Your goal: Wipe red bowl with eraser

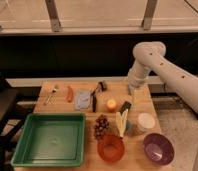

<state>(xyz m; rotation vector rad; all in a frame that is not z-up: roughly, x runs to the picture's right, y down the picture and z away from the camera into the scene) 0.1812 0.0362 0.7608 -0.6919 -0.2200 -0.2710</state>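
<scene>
- The wooden surface stands in front of a dark wall. Pale metal rails run above it, and speckled floor shows at the picture's right.
- A white arm reaches in from the right edge, where the frame cuts it off. Its gripper hangs well above the back right part of the surface. I cannot tell whether the gripper is spread or pressed together.
- The eraser lies on the surface just in front of the gripper, toward the camera. The two do not touch.
- The red bowl sits well in front of the gripper, a little to the picture's left, near the front edge.
- The purple bowl sits beside the red bowl, in front of the gripper and a little to the picture's right.
- A green tray lies far to the picture's left of the gripper, at the front.
- A blue-grey block and a black-handled tool lie to the picture's left of the gripper.
- The small items between the gripper and the bowls are hard to make out.
- Counted: two bowls, one tray, one eraser, one blue-grey block, one black-handled tool.
</scene>
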